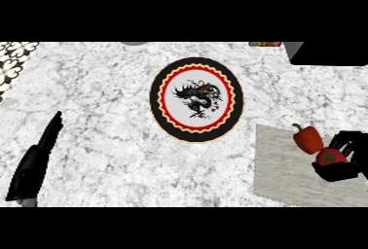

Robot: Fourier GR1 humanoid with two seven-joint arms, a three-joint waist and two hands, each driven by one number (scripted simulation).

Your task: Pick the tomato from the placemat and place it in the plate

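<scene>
Head view: my right hand is curled round the round red tomato over the pale grey rectangular placemat, just beside a red bell pepper. I judge the grasp is set for lifting. The round black-rimmed dragon plate lies well apart, leftward. My left hand rests open at the left, out of the way.

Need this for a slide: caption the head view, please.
Right hand curls round the tomato over the placemat beside a red pepper; the plate sits mid-counter, left hand resting open.
</scene>
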